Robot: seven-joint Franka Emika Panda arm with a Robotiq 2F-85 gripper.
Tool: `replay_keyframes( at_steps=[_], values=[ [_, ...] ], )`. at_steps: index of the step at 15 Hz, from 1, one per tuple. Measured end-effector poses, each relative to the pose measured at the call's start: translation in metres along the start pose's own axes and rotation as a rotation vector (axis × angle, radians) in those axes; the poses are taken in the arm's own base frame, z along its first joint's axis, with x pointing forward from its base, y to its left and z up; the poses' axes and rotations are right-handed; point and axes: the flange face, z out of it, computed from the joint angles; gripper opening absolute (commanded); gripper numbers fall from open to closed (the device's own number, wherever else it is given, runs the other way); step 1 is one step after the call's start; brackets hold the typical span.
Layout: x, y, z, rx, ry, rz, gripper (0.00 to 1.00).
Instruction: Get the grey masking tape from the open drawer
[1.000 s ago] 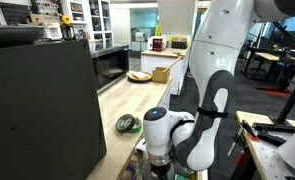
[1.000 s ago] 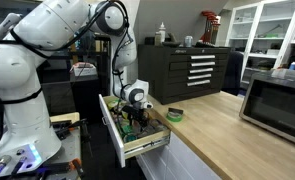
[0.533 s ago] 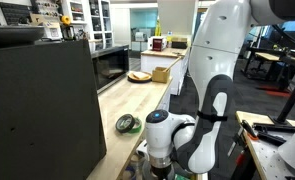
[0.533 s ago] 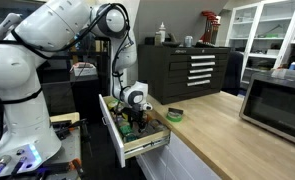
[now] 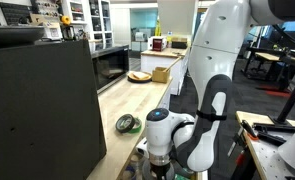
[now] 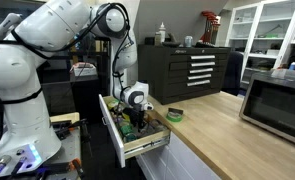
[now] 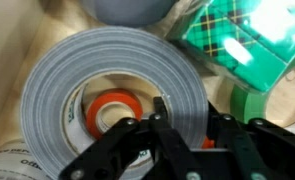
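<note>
wrist view, looking down into the open drawer (image 6: 114, 134): the grey masking tape (image 7: 97, 60) lies flat, a thick ring filling most of the picture. the gripper (image 7: 192, 118) is clamped on the ring's wall, 1 finger down inside the hollow, the other outside the rim. the roll looks stiff and fairly weighty, with a matte side that should not slip; the wall is the natural place to hold. a small orange-cored roll (image 7: 112, 105) sits inside the hollow, just beside the inner finger, and might ride up with the lift. a green plaid tape pack (image 7: 237, 35) crowds the far right side, and another grey roll (image 7: 127, 8) lies beyond. a dark green-rimmed roll (image 6: 174, 115) rests apart on the counter.
</note>
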Motion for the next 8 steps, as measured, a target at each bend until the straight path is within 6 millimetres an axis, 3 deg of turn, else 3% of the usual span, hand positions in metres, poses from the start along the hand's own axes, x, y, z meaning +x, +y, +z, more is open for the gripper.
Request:
replay_keyframes(
  at_steps=[5,8],
  values=[
    [0.0,-0.002,-0.001,-0.003,0.0,0.002,0.12],
    [0.002,-0.014,-0.001,-0.008,-0.003,-0.01,0.12]
  ],
)
